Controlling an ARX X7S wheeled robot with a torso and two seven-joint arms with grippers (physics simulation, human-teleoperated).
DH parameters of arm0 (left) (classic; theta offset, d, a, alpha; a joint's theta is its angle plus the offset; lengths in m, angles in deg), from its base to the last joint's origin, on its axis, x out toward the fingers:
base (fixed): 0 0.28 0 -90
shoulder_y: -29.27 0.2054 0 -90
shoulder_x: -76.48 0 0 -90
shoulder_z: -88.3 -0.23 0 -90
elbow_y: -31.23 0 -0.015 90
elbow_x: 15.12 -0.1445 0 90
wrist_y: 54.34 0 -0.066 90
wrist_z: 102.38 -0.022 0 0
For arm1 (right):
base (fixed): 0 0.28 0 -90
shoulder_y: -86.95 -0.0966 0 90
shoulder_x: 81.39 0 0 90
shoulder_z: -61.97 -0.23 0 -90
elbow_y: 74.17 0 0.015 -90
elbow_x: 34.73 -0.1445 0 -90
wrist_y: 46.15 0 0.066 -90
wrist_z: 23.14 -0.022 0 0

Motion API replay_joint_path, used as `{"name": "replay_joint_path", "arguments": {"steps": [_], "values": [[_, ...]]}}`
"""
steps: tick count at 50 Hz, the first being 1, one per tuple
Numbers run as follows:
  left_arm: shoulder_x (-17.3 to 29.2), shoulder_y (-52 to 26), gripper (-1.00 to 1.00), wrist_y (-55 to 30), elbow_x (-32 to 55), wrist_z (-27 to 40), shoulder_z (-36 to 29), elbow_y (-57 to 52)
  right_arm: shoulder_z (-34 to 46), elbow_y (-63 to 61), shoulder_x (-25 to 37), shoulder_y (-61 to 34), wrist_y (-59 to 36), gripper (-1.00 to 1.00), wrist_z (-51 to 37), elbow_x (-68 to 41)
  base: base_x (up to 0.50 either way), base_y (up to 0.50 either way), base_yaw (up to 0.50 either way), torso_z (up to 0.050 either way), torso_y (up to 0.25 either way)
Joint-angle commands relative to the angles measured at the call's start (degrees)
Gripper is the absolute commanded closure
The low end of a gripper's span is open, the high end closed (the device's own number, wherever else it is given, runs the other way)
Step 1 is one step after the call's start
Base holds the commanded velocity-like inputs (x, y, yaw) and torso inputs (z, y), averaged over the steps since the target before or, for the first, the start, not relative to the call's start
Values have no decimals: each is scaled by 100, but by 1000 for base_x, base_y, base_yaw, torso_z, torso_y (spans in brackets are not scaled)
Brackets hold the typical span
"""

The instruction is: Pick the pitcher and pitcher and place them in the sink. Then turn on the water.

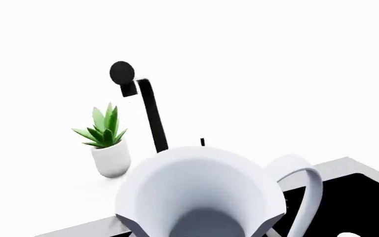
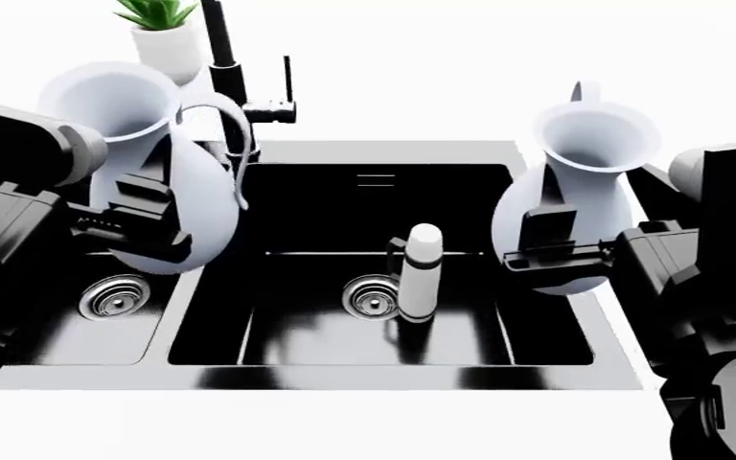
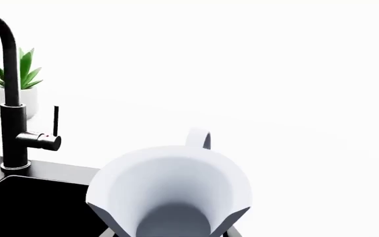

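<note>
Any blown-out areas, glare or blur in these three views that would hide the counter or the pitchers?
Head view: sharp; white counter blown out, edgeless; black sink glossy, reflecting the white bottle. Left wrist view: background pure white, plant pot nearly merges with it; pitcher softly shaded. Right wrist view: same washout; tap crisp; no motion blur.

I hold both arms raised, reaching inward from either side. Left hand (image 2: 138, 216) clamped on fat pitcher (image 2: 150, 163), upright. Right hand (image 2: 560, 244) clamped on fat pitcher (image 2: 579, 182), upright. Wrists roughly level.
</note>
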Motion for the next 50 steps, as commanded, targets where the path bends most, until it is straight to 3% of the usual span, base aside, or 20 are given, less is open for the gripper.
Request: {"name": "replay_joint_path", "arguments": {"steps": [1, 50], "values": [[30, 19, 100, 87, -48, 19, 39, 15, -28, -8, 4, -46, -42, 100, 19, 74, 0, 500, 0, 0, 10], [133, 141, 100, 259, -119, -39, -30, 31, 16, 38, -21, -55, 67, 100, 3, 44, 0, 490, 0, 0, 1]]}}
